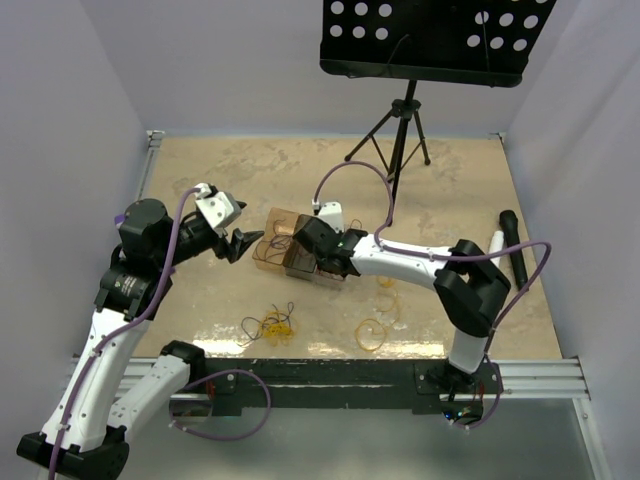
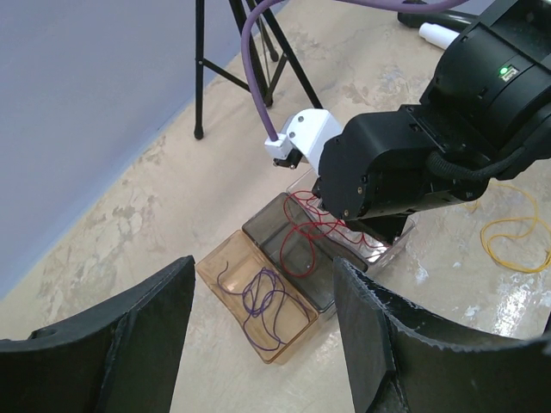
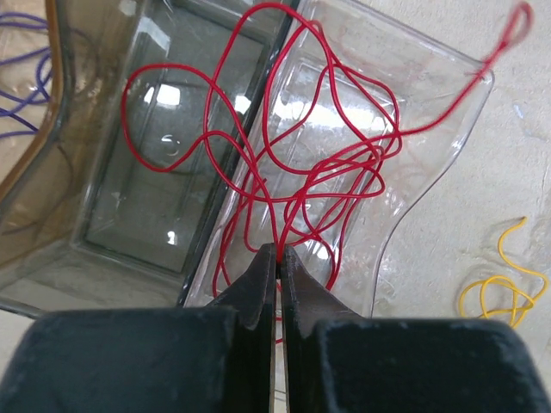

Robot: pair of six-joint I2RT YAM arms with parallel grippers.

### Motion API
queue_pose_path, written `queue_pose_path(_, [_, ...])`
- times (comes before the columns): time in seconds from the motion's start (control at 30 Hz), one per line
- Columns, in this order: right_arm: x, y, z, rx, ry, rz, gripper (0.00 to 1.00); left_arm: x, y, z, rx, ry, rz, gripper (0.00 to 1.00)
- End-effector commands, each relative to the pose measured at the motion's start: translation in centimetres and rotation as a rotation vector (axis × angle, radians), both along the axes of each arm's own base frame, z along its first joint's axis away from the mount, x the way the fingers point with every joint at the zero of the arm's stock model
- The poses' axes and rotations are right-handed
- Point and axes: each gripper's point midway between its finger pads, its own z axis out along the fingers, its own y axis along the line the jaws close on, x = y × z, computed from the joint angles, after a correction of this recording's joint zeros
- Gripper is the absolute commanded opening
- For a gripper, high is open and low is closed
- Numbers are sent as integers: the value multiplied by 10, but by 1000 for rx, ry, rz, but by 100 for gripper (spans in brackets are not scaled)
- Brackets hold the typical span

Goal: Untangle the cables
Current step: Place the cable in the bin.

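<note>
Top view: tray row (image 1: 285, 218) sat mid-table, and both arms were at it. The left gripper (image 1: 243, 243) hung just beside its left end. The right arm (image 1: 400, 255) reached in over its right end, so that claw was hidden from above. Loose cables lay on the base side of the tray row:
- a dark-and-yellow tangle (image 1: 270, 325)
- a yellow-orange loop (image 1: 372, 335)
- a fainter yellow strand (image 1: 388, 300), nearer the tray row

Left wrist view: the left gripper's jaws stood wide apart with nothing between them, aimed at the tray row. The purple cable (image 2: 258, 297) lay alone inside the amber tray (image 2: 207, 262), the end compartment nearest this camera. The red cable (image 2: 301, 232) was draped across the next compartments, under the right arm.

Right wrist view: the right gripper (image 3: 275, 258) was closed, and red strands ran straight into the pinch, so it read as gripping the red cable. The rest of the red cable sprawled over both the dark tray (image 3: 146, 206) and the clear tray (image 3: 448, 112), with 1 end hanging outside the clear tray. It was not settled in 1 compartment.

Progress, my read: 1 cable was sorted, 1 was in hand, and the tangle and the yellow-orange pieces were untouched. That put it under halfway.

Surface and room:
- The table (image 1: 450, 190) was beige and mottled, with glossy patches toward its base edge.
- The walls (image 1: 60, 100) were plain lilac-grey.
- A music stand (image 1: 425, 40) on a tripod stood beyond the tray row.
- 2 microphones (image 1: 515, 250) lay well apart from the tray row, on the right arm's side.
</note>
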Motion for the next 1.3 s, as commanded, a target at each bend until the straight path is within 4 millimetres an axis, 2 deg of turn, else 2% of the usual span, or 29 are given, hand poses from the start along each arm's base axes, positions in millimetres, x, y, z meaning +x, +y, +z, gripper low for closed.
queue_pose_path(0.0, [8,1,0,-40,-20,10,0,-1,1,14,-2,-52,1,70])
queue_pose_path(0.27, [15,0,-38,-8,53,24,0,-1,3,15,6,-58,7,70])
queue_pose_path(0.4, [13,3,-40,3,65,36,0,-1,3,15,12,-62,10,70])
queue_pose_path(0.47, [12,5,-35,21,64,46,1,0,3,14,9,-58,11,70])
queue_pose_path(0.63, [7,4,-14,70,49,57,37,0,2,17,2,-62,4,70])
queue_pose_path(0.7, [4,2,2,97,34,57,44,0,2,18,2,-66,7,70])
queue_pose_path(0.87, [4,-4,50,159,-34,44,47,1,2,17,5,-61,7,70])
queue_pose_path(1.0, [10,0,76,162,-74,71,46,2,1,16,-9,-49,13,70])
queue_pose_path(1.13, [21,9,74,100,-78,101,47,3,0,12,-32,-11,22,70])
queue_pose_path(1.27, [30,23,55,31,-64,127,50,11,4,3,-24,22,62,70])
